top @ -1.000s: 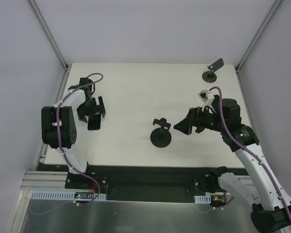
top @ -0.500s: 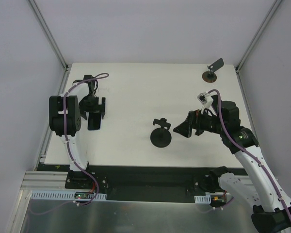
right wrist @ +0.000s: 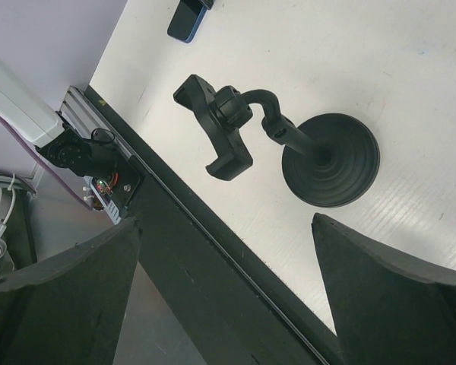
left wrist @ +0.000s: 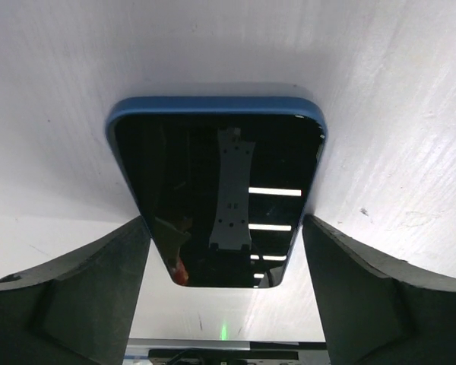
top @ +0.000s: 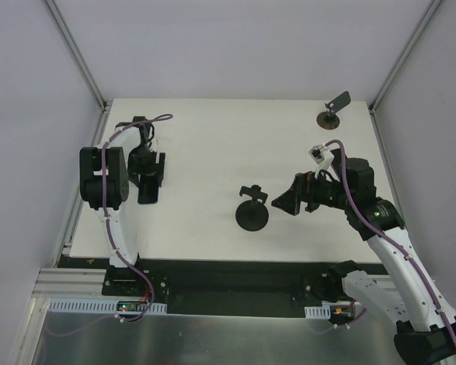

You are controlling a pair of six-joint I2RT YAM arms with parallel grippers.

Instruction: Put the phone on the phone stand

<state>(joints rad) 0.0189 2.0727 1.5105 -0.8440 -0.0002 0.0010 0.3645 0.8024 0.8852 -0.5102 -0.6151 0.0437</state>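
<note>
**Descent onto phone done, pinch about to land**

Over the last second we note the left arm swung in and dropped over the phone (left wrist: 216, 190), which lies flat, screen up, on the left side of the table (top: 213, 137). The left gripper (top: 147, 176) now straddles it. Its fingers (left wrist: 68, 296) stand at either long edge, drawn in from their widest. Whether the pads already pinch the phone we cannot tell; they look right at the blue rim.

The right gripper (top: 281, 202) has hardly shifted. It hangs spread wide and holding nothing, just right of the phone stand (top: 253, 211), which sits mid-table with its clamp head tipped to the near left.

Our reading is that the grasp is the step in hand, with lift and carry rightward to the stand not yet begun.

We can read no brand, label or writing. The glossy screen shows only reflected light strips and the wrist bracket. A second, brown-based stand (top: 330, 110) stands in the far right corner.
</note>
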